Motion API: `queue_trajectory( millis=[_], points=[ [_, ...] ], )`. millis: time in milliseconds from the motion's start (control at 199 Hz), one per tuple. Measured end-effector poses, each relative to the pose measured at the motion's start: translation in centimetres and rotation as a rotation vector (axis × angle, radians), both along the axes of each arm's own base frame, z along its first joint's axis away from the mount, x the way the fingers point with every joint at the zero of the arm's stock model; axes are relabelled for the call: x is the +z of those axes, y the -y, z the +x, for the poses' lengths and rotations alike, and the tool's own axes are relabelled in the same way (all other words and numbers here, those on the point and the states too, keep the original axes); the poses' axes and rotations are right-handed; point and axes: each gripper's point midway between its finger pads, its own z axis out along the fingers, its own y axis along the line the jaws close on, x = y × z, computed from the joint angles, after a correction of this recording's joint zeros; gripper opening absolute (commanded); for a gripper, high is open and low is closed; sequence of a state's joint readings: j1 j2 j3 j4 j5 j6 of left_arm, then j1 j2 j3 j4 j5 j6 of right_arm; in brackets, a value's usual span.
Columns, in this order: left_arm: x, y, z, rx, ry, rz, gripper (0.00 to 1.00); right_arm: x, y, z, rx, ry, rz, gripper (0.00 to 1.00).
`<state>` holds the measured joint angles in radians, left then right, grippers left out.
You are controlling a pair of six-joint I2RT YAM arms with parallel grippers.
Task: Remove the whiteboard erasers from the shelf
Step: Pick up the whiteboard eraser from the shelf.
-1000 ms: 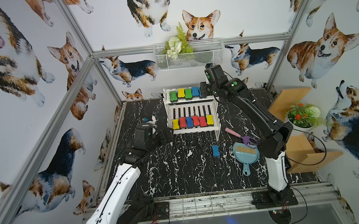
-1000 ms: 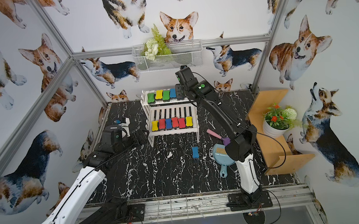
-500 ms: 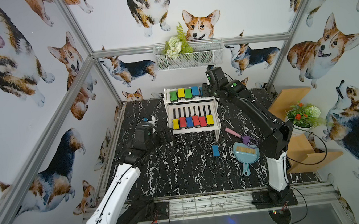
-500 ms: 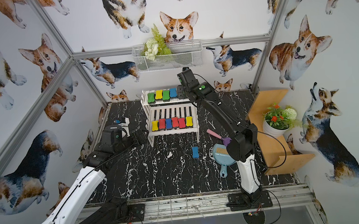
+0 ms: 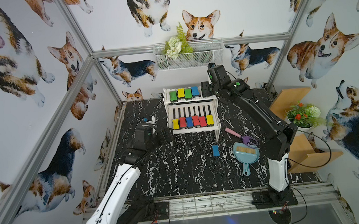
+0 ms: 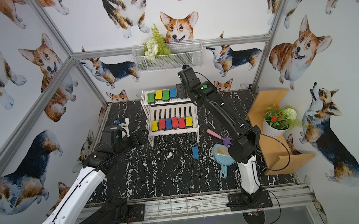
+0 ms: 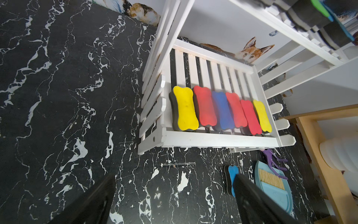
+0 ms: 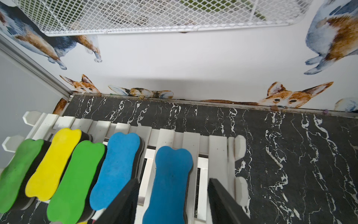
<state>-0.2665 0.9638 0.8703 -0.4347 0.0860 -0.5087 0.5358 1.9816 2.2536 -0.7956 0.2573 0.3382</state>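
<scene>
The white slatted shelf (image 5: 194, 130) (image 6: 171, 131) stands at the back of the table. Its lower tier holds a row of several whiteboard erasers (image 5: 192, 121) (image 7: 222, 110) in yellow, red and blue. On the top tier lie green, yellow, green and blue ones (image 5: 183, 93) (image 8: 75, 174). A darker blue eraser (image 8: 170, 180) lies on the slats at that tier's right end. My right gripper (image 8: 172, 180) (image 5: 205, 89) straddles it, open, with a gap on each side. Another blue eraser (image 5: 215, 150) (image 7: 232, 172) lies on the table. My left gripper (image 7: 174, 203) (image 5: 165, 136) is open and empty, left of the shelf's front corner.
A light-blue dustpan (image 5: 246, 155) and a pink-handled purple tool (image 5: 239, 135) lie to the right of the loose eraser. A tan wooden shelf unit (image 5: 296, 129) with a potted plant (image 5: 301, 116) stands at the right. A white wire basket (image 5: 188, 55) hangs above the shelf.
My right wrist has shifted slightly over the top tier's right end. The left arm and the erasers in sight have not moved.
</scene>
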Motion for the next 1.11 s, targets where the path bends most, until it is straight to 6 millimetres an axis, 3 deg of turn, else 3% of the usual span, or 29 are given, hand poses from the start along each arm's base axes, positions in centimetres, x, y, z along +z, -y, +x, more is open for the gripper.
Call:
queue_trajectory(
  millis=[342,548,679,905,1106],
  points=[
    [0.2,0.0,-0.1,0.000,0.007,-0.002,1.00,-2.1,0.1,0.7,-0.029,-0.036,-0.015,0.68],
    [0.2,-0.1,-0.1,0.003,0.007,0.000,1.00,-2.8,-0.1,0.9,-0.040,-0.050,-0.006,0.64],
    [0.2,-0.1,-0.1,0.003,0.007,0.000,1.00,-2.9,-0.2,1.0,-0.042,-0.052,-0.002,0.52],
    [0.2,-0.1,-0.1,0.003,0.006,0.001,1.00,-2.3,-0.4,0.9,-0.032,-0.044,0.008,0.44],
    [0.3,-0.1,0.0,0.003,0.008,0.001,1.00,-0.5,-0.4,0.3,-0.026,-0.021,0.037,0.40]
  ],
)
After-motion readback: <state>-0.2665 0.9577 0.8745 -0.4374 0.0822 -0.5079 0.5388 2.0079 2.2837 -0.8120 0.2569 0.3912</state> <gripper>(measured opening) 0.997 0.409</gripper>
